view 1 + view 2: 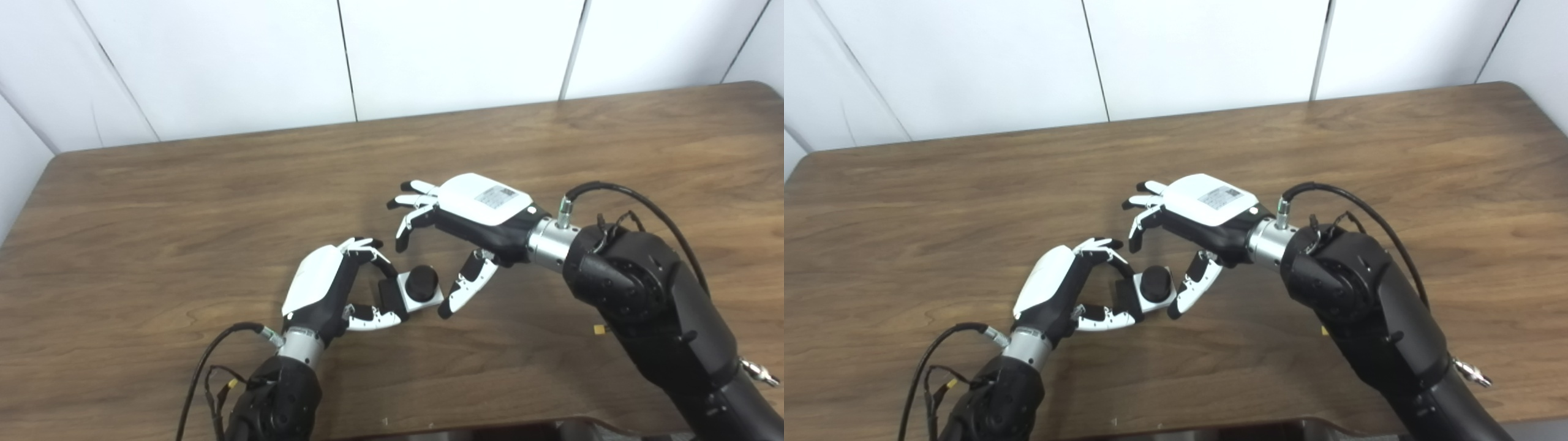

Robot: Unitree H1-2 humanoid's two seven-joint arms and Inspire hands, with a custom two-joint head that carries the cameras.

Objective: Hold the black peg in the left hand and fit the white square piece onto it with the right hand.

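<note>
My left hand (327, 288) is part open around the black peg (422, 282), with its dark lower part between fingers and thumb just above the table. The white square piece (433, 300) sits around the peg, and the peg's round black top pokes up through it. My right hand (481, 211) hovers just right of and behind the piece, open with fingers spread and nothing in it. Its thumb (465, 285) points down close beside the white piece's right edge; whether they touch I cannot tell. The same group shows in the right eye view: left hand (1053, 288), peg (1156, 283), right hand (1206, 211).
The wooden table (184, 202) reaches back to a white panelled wall (245, 61). Its front edge runs near the bottom of the picture. Black cables loop off both wrists.
</note>
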